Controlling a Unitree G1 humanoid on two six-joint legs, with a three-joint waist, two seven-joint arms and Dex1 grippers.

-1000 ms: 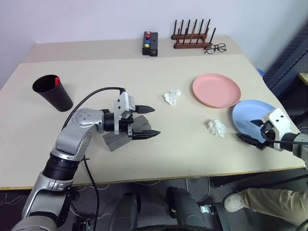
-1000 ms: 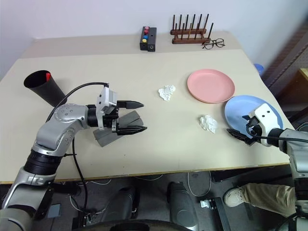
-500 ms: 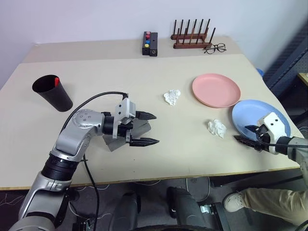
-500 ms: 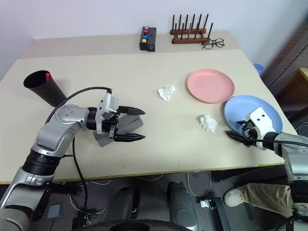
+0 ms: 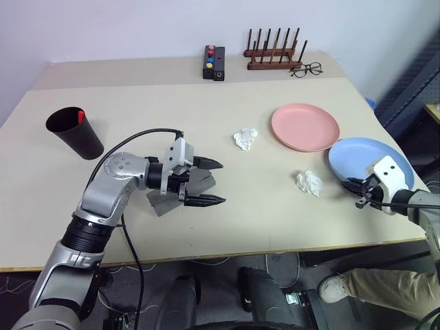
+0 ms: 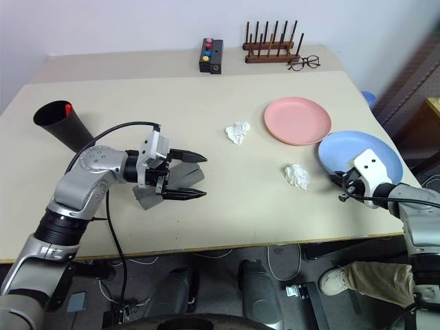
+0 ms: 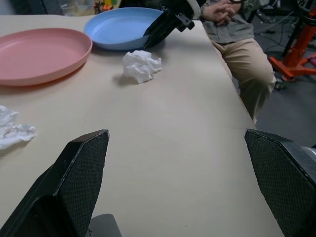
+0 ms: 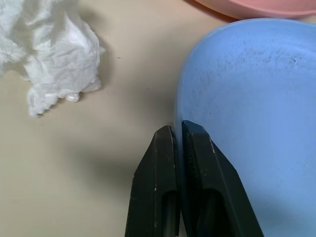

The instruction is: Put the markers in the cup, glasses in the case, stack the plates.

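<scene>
— What's changed in the last second?

— The right tool (image 8: 177, 136) was gaping at the near rim of the blue plate (image 6: 364, 148); now its fingers have pinched shut on that rim. The plate has slid a little toward the pink plate (image 6: 298, 120), and their edges nearly meet.

— So it's on the stacking step?

— I'd say so. The blue plate sits near the right edge of the tabletop (image 6: 234, 199), the pink one just beyond it. Next it needs lifting clear by the rim, kept level, and setting down on the pink one. A thin-edge grip looks prone to tilting.

— And the other arm?

— The left tool (image 5: 206, 182) hangs wide open, holding nothing, over the grey case (image 5: 180, 194). The cup (image 5: 74, 132) stands far left, well apart, with a red marker cap (image 5: 81, 115) showing at its rim.

— Anything you can't make out?

— The left arm covers most of the case, so I can't tell what's in it. How many markers the cup holds is hidden too. Two crumpled tissues (image 5: 309, 182) lie between.
</scene>
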